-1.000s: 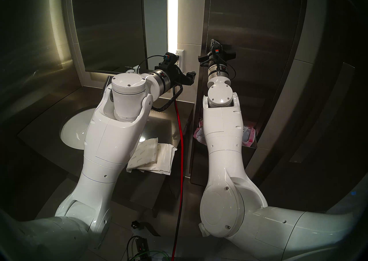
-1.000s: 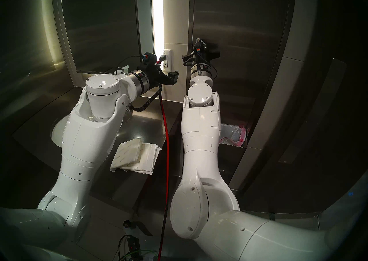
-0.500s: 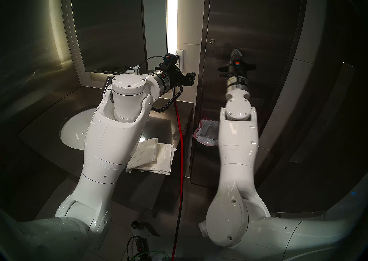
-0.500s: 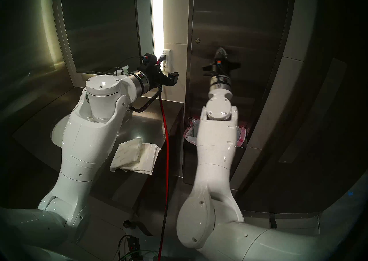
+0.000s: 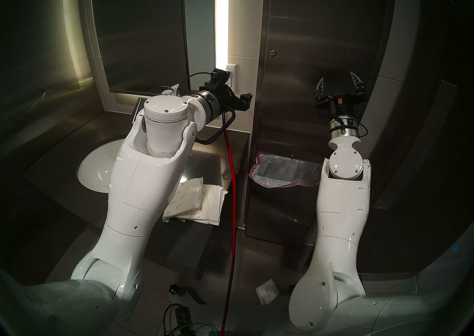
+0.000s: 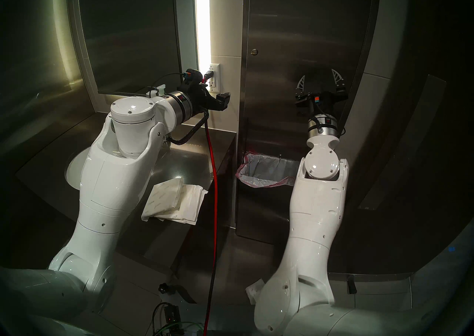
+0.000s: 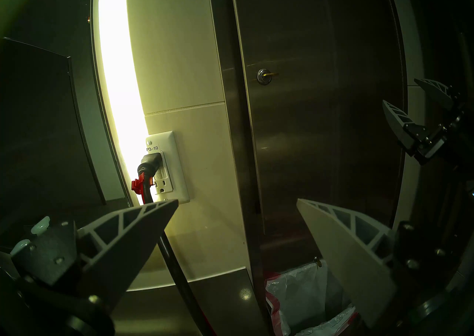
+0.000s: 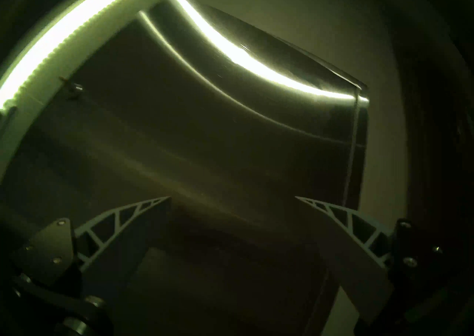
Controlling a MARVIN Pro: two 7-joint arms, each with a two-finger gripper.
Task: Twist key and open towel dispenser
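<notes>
Right gripper [image 5: 338, 82] is now sitting with fingers spread wide and empty, over the right half of the towel dispenser [image 5: 320, 45] door; a second ago it was pinched shut up at the lock, so it's been swinging right and down and letting go

Dispenser door is still looking flush and shut in both head views, no towels showing inside, so the open step isn't done

Left gripper [image 7: 237, 204] is holding where it was, fingers wide apart and empty, pointing at the left door edge beside the wall outlet [image 7: 166, 166]

Waste bin [image 5: 284, 171] below is now coming into full view with the arm out of the way

Key [image 7: 269, 74] is staying in the lock [image 7: 264, 76], shaft sticking out, untouched by either gripper. Can't tell whether it got turned far enough; my guess is the release means the twist is over and pulling the door is next
</notes>
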